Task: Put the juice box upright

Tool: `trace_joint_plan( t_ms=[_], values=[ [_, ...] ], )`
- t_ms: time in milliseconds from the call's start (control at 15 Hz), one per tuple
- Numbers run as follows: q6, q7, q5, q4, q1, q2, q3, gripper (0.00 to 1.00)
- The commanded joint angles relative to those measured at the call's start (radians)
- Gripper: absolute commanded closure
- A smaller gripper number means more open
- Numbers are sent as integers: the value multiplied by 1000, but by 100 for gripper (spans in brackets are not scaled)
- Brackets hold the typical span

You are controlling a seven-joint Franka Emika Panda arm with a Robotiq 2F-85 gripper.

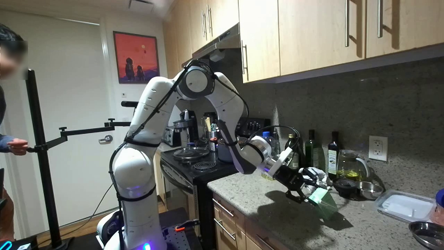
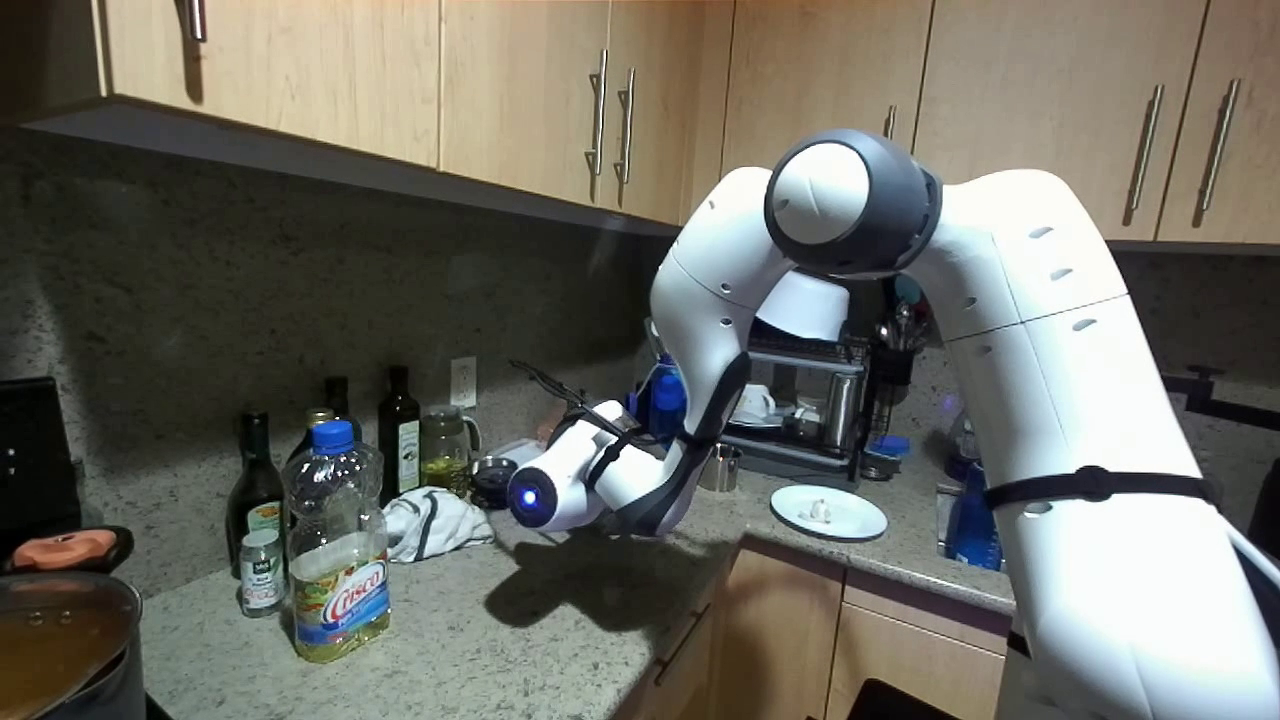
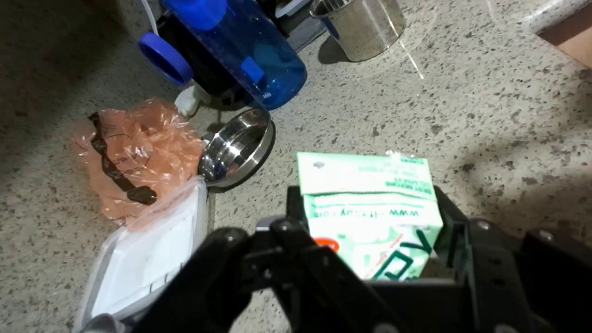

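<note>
Counter, juice box tilted in pincer, part-filled jug

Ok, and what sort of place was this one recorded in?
A kitchen, probably in someone's home: there is a stove under a range hood, and a Crisco bottle stands on the counter.
</note>
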Motion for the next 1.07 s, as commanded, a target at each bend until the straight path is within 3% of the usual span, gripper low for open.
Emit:
trace_joint_plan(
  t_ms=[0, 333, 533, 600, 800, 933, 1000],
  values=[
    [9, -50, -19, -21, -19, -19, -5, 40],
    [23, -74, -14, -28, -30, -14, -2, 38],
    [34, -83, -12, -27, -34, -20, -2, 40],
    [37, -88, -13, -25, -35, -22, -2, 46],
    [48, -131, -18, -22, -36, -31, -3, 42],
    [55, -183, -11, -20, -39, -36, -4, 50],
    [59, -210, -11, -19, -40, -38, -5, 49]
  ],
)
